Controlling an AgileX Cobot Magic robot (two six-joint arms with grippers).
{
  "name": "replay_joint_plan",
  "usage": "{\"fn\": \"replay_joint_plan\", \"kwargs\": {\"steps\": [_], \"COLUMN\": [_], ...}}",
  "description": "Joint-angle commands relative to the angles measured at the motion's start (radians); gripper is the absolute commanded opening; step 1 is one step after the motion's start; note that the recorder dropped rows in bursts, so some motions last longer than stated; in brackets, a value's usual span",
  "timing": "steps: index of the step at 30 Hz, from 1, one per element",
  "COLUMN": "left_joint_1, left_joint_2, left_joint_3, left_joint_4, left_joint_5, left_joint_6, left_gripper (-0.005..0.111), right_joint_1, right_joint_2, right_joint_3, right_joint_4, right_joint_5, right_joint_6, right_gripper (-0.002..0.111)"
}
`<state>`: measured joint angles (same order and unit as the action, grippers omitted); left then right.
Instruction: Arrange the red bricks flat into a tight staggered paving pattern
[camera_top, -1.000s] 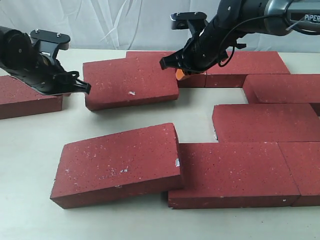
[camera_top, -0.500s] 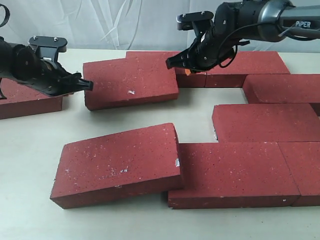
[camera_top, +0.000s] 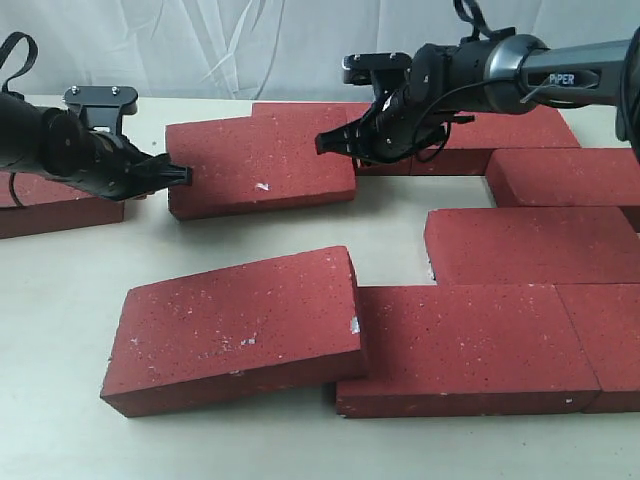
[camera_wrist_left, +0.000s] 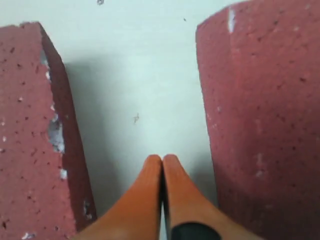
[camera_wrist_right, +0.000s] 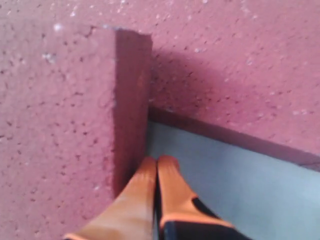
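Observation:
Several dark red bricks lie on the pale table. One back-left brick (camera_top: 260, 165) lies skewed, its far corner overlapping the back-row brick (camera_top: 500, 130). My left gripper (camera_top: 182, 175) is shut and empty, its tips (camera_wrist_left: 161, 160) low over bare table between that brick's left end (camera_wrist_left: 265, 110) and the far-left brick (camera_wrist_left: 30, 140). My right gripper (camera_top: 355, 150) is shut too, its orange tips (camera_wrist_right: 157, 162) against the skewed brick's right end face (camera_wrist_right: 131, 110), beside the back-row brick (camera_wrist_right: 235, 65). The front-left brick (camera_top: 235, 325) lies tilted, one end propped on the front-middle brick (camera_top: 470, 345).
More bricks lie flat on the right: one in the middle row (camera_top: 530, 245), one behind it (camera_top: 570, 175) and one at the front right corner (camera_top: 605, 340). A bare table gap (camera_top: 400, 215) sits in the middle. A white curtain hangs behind.
My left gripper has moved right and closed up to the skewed brick's left end. My right gripper has come lower and leftward, down to that brick's right end. The bricks look unmoved.

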<state>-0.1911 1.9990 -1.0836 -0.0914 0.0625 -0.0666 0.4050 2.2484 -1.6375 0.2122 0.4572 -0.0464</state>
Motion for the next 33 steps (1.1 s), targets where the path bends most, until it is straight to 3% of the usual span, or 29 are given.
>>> {"fn": "replay_joint_plan", "kwargs": {"steps": [1,16,21,26,33], "left_joint_1": [-0.01,-0.01,-0.01,-0.01,-0.01], "left_joint_2": [0.009,-0.08,-0.1,-0.102,-0.147], "left_joint_3": [-0.004,-0.004,-0.004,-0.004,-0.004], "left_joint_4": [-0.009,-0.028,-0.008,0.038,0.067], "left_joint_5": [0.027,0.185,0.215,0.263,0.32], "left_joint_6": [-0.003,-0.003,-0.003,-0.003,-0.003], "left_gripper": [0.0,0.0,0.0,0.0,0.0], "right_joint_1": [0.026,0.025,0.025,0.025,0.025], "right_joint_2": [-0.004,-0.077,-0.079,-0.089,-0.149], "right_joint_3": [-0.005,-0.005,-0.005,-0.005,-0.005], "right_joint_4": [0.041,0.05,-0.082,-0.31,-0.335], "right_joint_5": [0.025,0.2,0.239,0.302,0.365], "right_joint_6": [0.0,-0.002,0.046,0.281,0.29], "right_gripper": [-0.001,-0.001,-0.001,-0.001,-0.001]}}
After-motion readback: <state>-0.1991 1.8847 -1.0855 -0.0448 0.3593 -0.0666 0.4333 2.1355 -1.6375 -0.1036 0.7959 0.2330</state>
